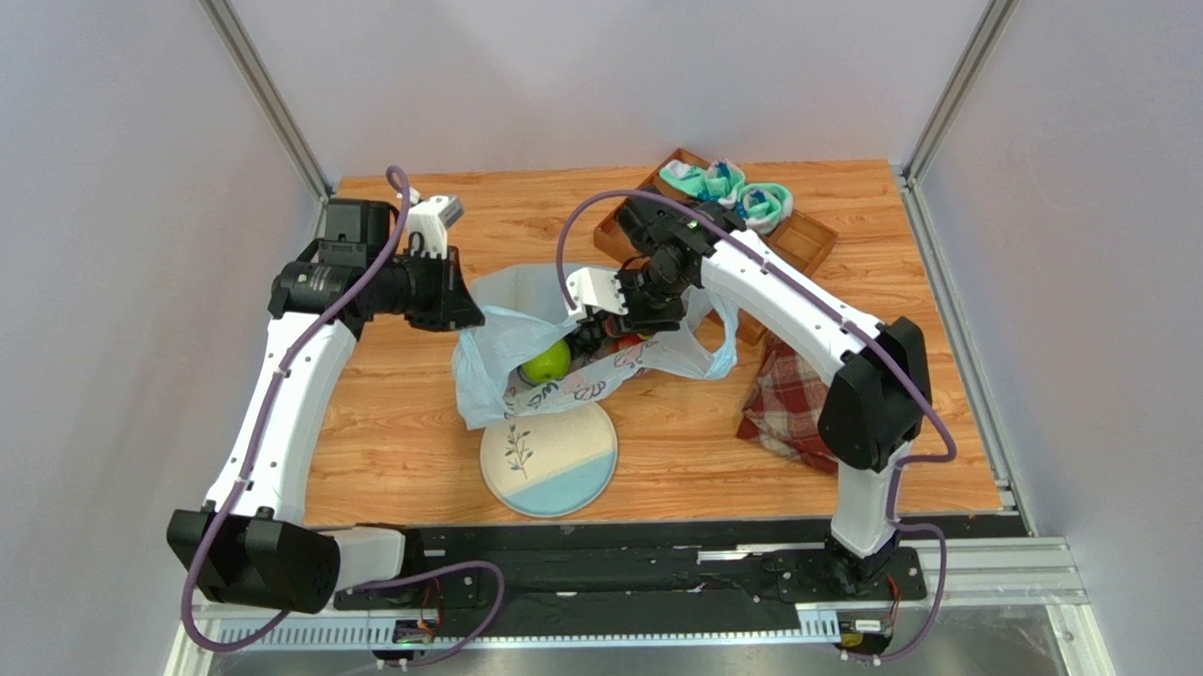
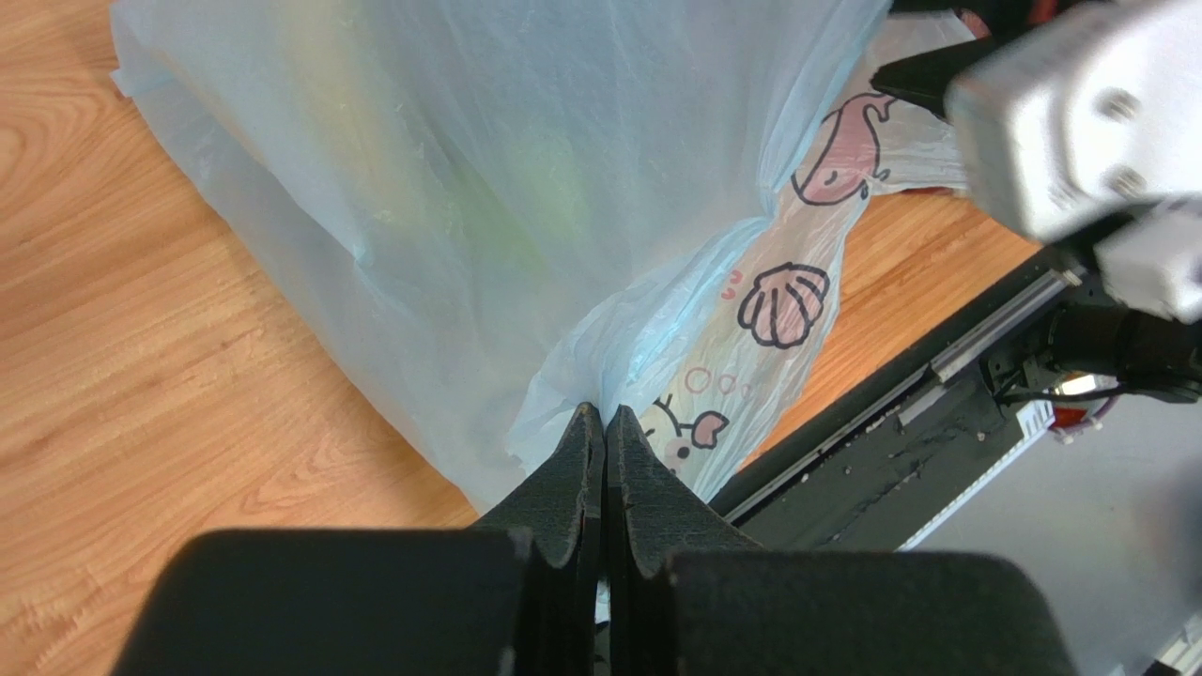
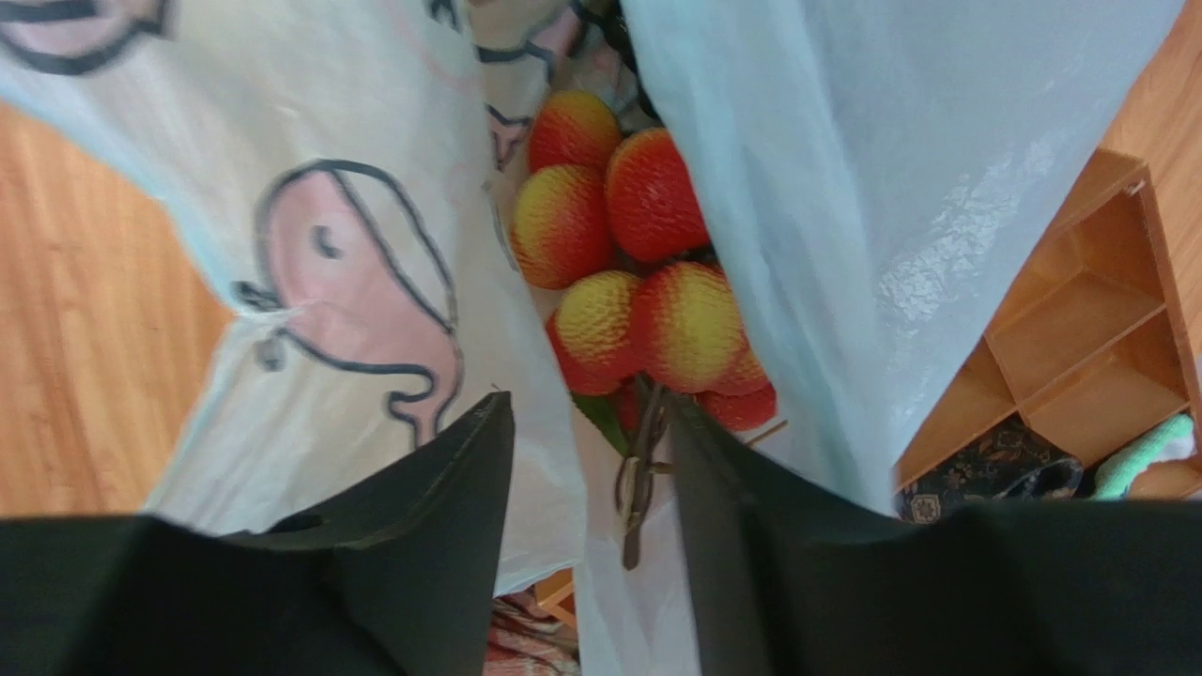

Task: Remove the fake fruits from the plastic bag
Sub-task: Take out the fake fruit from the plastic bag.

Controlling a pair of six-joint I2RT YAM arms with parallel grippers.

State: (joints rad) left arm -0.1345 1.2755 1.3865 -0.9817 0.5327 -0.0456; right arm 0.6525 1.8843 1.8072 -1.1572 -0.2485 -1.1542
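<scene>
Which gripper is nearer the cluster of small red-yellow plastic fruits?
Right. The right gripper is open at the fruit cluster; the left gripper pinches the pale-blue plastic bag farther away.

Wood-grain tabletop point(image 1: 401, 450) between plain pale walls point(image 1: 93, 221), perhaps lilac-tinted, metal corner posts point(image 1: 262, 87)

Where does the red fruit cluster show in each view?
Top external: red fruit cluster in the plastic bag mouth, centre.
Left wrist: cannot make it out; bag film fills the view.
Right wrist: centre, between bag walls, ahead of the right gripper.
Shared landmark: the bag's pink whale print, both wrist views.
</scene>
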